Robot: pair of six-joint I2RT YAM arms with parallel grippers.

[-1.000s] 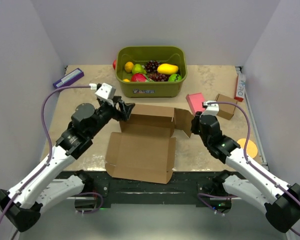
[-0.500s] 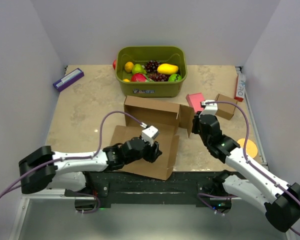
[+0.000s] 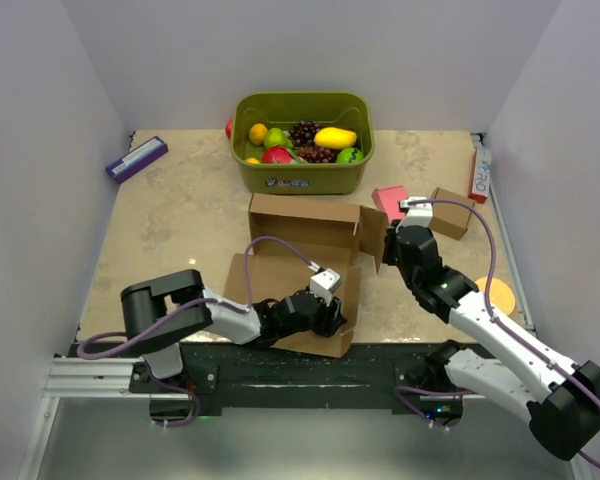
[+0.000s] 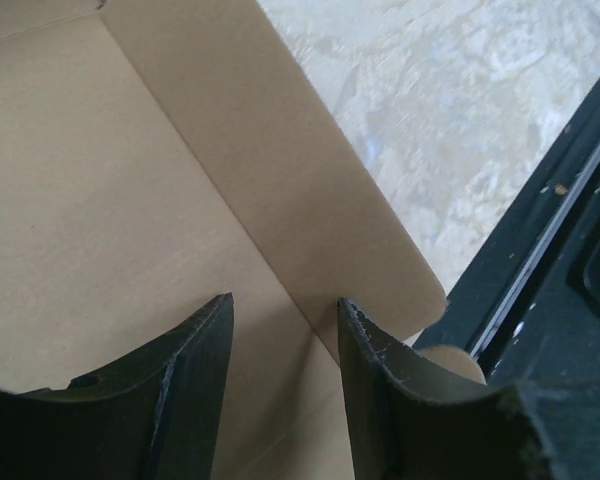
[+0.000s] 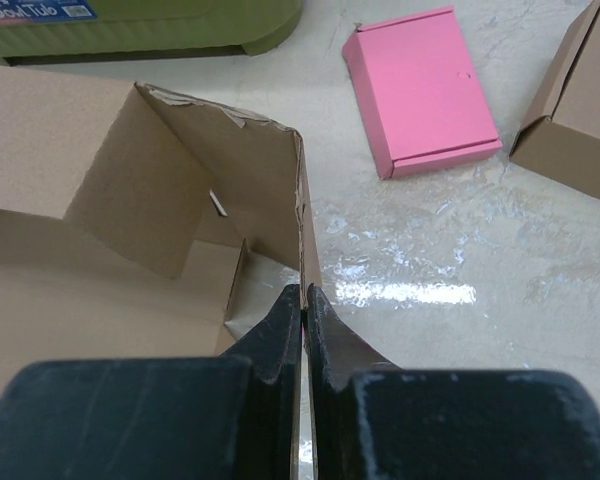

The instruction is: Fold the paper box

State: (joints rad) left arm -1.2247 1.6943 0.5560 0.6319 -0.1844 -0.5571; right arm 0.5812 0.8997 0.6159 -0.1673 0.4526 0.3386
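As left fingers (image 4: 195, 395) slid rightward, paper box (image 3: 300, 225) shifted slightly.

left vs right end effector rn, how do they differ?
Right end effector is shut, pinching the top edge of the paper box's upright side flap; left end effector has its jaws apart, clamping nothing. Right sits at the box's right side; left lies low over its flat near panel. Both have black fingers and are at the box.

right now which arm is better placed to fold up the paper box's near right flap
Left. The left jaws stand open astride that flap's crease on the paper box; the right jaws are shut on its upright right wall.
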